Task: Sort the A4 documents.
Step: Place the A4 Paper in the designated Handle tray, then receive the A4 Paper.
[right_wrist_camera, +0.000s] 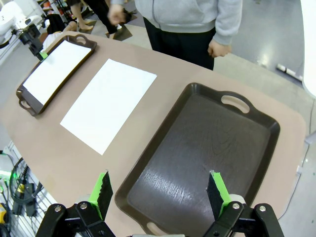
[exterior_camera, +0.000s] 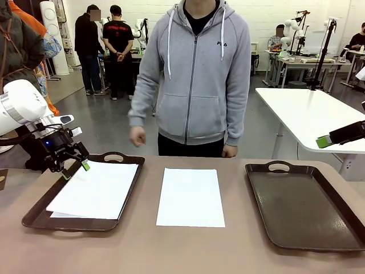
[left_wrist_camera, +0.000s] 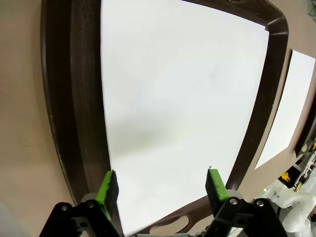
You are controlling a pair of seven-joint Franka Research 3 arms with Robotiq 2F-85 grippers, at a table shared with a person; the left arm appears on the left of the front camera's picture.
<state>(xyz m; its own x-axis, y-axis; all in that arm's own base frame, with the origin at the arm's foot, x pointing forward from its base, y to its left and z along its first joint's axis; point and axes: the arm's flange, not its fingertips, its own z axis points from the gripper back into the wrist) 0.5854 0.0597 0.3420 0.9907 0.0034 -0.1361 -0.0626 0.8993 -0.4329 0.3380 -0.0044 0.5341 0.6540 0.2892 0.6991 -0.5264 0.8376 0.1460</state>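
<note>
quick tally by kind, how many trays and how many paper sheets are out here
dark brown trays: 2 (left tray, right tray)
white A4 documents: at least 3 (stack in the left tray showing 2 offset edges, single sheet on the table)
total: at least 5

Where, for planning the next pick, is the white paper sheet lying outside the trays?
Front view: the plain white paper sheet lies flat mid-table, between the left dark brown tray and the right dark brown tray.
</note>
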